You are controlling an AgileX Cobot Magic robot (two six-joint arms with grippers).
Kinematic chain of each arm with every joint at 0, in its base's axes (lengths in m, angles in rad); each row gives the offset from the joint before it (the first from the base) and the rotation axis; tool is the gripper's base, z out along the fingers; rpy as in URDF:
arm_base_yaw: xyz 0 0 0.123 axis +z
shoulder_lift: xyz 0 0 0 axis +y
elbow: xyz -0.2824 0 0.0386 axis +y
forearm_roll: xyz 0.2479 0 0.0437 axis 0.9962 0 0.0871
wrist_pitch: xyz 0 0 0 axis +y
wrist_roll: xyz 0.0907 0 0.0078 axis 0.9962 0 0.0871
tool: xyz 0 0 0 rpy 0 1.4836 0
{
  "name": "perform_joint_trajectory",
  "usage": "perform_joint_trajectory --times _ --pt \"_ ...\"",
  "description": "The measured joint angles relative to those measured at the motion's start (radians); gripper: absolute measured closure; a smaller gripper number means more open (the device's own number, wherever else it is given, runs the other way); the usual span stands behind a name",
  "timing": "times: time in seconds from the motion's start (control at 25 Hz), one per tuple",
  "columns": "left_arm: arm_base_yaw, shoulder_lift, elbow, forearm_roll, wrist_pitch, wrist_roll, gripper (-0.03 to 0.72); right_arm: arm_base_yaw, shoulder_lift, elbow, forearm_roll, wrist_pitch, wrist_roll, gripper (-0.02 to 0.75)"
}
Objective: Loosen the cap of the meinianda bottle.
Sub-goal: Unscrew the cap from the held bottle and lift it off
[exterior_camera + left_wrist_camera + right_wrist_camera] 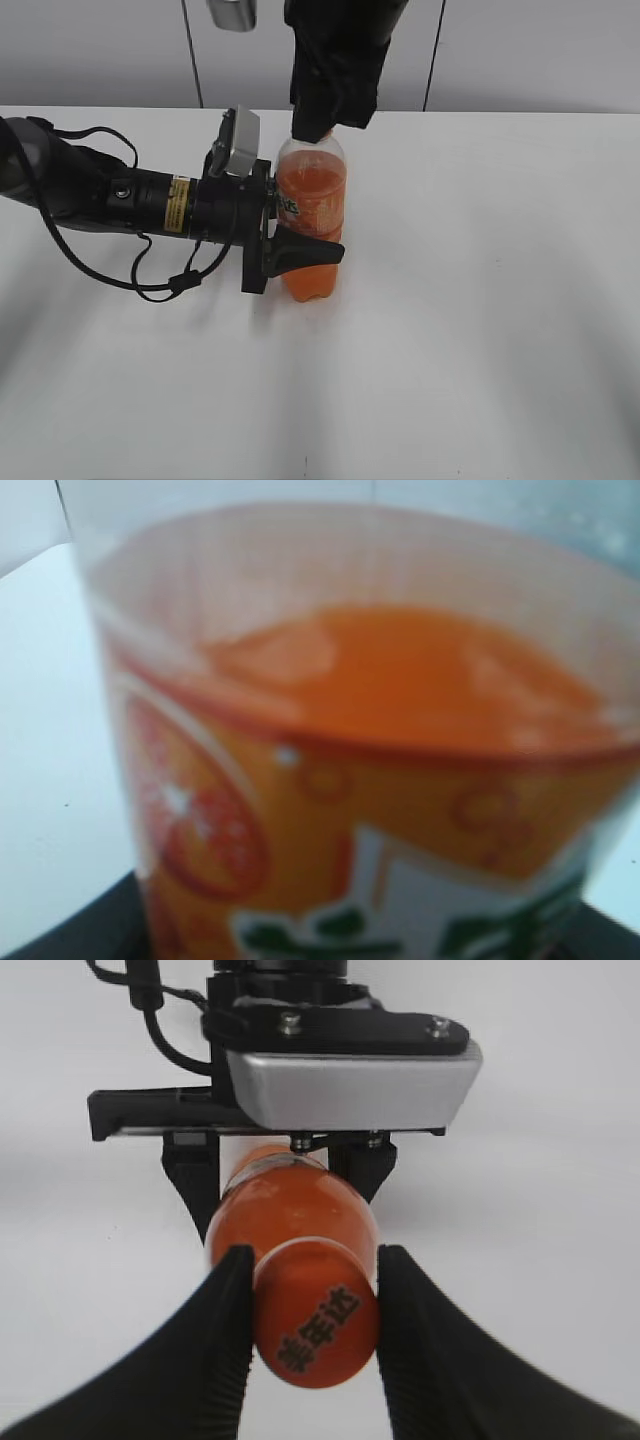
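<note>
The meinianda bottle (pixel 312 205) stands upright on the white table, clear plastic with orange liquid and an orange label. My left gripper (pixel 300 250) is shut on the bottle's lower body from the left; its wrist view is filled by the label and liquid (pixel 380 810). My right gripper (pixel 313 1305) comes down from above and is shut on the round orange cap (pixel 315 1315), which has dark printed characters on top. In the exterior view the cap is hidden behind the right gripper (pixel 312 130).
The white table (pixel 480 300) spreads all round the bottle. The left arm's black body and cables (pixel 120 200) lie across the table's left side. A grey panelled wall (pixel 520 50) stands behind.
</note>
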Motion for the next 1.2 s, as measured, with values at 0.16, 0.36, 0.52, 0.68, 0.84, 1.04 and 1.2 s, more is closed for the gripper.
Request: perform_joint_trajectory --times 0.16,0.36,0.52,0.68,0.84,1.04,1.2 --pt "0.000 0.000 0.000 0.001 -0.001 0.002 0.265 0.000 -0.001 0.000 0.005 0.005 -0.141 0.460" --pt "0.000 0.000 0.000 0.002 -0.002 0.003 0.265 0.001 -0.001 0.000 0.007 0.008 -0.321 0.460" --pt "0.000 0.000 0.000 0.002 -0.002 0.003 0.265 0.001 -0.001 -0.001 0.009 0.010 -0.399 0.460" --pt "0.000 0.000 0.000 0.002 -0.002 0.003 0.267 0.001 -0.001 -0.001 0.009 0.010 -0.417 0.459" --pt "0.000 0.000 0.000 0.002 -0.002 0.003 0.267 0.001 -0.001 -0.001 0.009 0.010 -0.409 0.459" --pt "0.000 0.000 0.000 0.002 -0.001 0.002 0.267 0.001 -0.001 -0.001 0.009 0.007 -0.400 0.433" --pt "0.000 0.000 0.000 0.002 -0.001 -0.001 0.267 0.001 -0.001 -0.001 0.009 0.000 -0.390 0.380"
